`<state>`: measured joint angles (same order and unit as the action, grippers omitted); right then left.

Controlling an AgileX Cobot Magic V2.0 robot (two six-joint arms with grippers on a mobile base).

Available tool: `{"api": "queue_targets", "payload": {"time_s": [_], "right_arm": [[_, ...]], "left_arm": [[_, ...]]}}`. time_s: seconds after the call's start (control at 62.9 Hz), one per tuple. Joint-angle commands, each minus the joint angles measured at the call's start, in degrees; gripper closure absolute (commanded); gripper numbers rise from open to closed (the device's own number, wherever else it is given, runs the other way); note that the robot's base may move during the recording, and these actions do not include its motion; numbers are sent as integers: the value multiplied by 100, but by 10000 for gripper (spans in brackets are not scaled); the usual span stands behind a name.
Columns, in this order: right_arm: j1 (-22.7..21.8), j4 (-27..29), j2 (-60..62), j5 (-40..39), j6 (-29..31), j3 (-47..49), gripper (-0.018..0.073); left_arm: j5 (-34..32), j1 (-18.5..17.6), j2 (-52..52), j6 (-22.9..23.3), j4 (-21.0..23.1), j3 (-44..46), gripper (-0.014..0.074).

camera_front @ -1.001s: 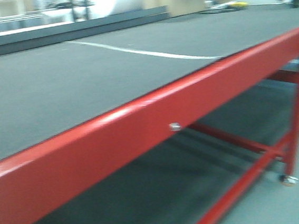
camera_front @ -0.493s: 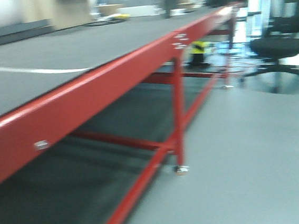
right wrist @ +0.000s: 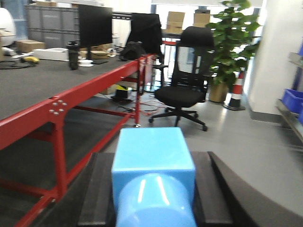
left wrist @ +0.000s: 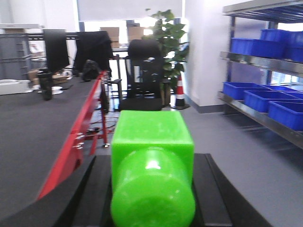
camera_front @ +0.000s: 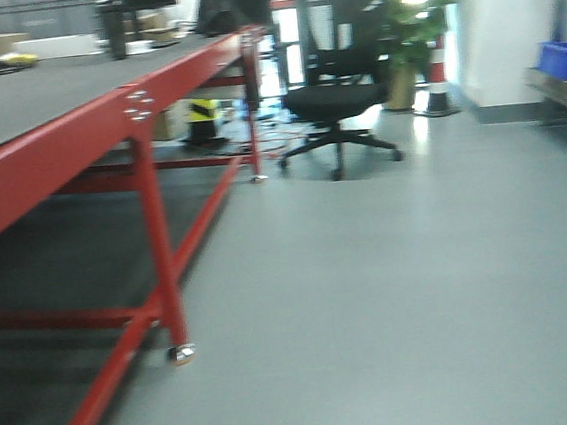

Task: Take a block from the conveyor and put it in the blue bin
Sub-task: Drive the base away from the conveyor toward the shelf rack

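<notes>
- Left gripper (left wrist: 151,201): jaws closed partway onto a green block (left wrist: 152,142). A black finger sits against each side of it, and its round stud points at the wrist camera.
- Right gripper (right wrist: 154,203): the same hold on a blue block (right wrist: 154,156), which sits square between the two black fingers, stud towards the lens.
- The contact faces themselves are hidden behind the blocks. Both grips look firm, but that is my reading, not something seen.
- Both blocks are up in the jaws and off the conveyor (camera_front: 12,103), which lies to the left in every view. The grey belt sits on a red frame (camera_front: 104,124), and no block shows on the stretch of belt in view.
- Ahead is open grey floor (camera_front: 391,282) with an office chair (camera_front: 338,97) and a plant (right wrist: 234,33) at the far end.
- Blue bins (left wrist: 270,101) stand in rows on a metal shelf (left wrist: 246,111) to the right. The front view catches only a corner of them and is blurred, so I cannot tell which bin is meant or what is in them.
- Step in hand, as I judge it: the carry. The grab is done and the placing is not.
- The next move calls for closing on the shelf and bringing one gripper over an open bin, clear of the shelf above. The jaws should open only once the block hangs inside the rim, and then the other arm does the same.
</notes>
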<state>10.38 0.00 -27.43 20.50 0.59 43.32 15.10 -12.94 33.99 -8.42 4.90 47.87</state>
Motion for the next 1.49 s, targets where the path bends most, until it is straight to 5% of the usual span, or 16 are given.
{"api": "queue_targets", "payload": {"time_s": [0.0,1.478], "right_arm": [[12,-44,8,-120,24,-3,721],[12,-44,8,-120,24,-3,721]], "left_arm": [[-111,-29,-21,-19,-7,41,707],[-111,-29,-21,-19,-7,41,707]]}}
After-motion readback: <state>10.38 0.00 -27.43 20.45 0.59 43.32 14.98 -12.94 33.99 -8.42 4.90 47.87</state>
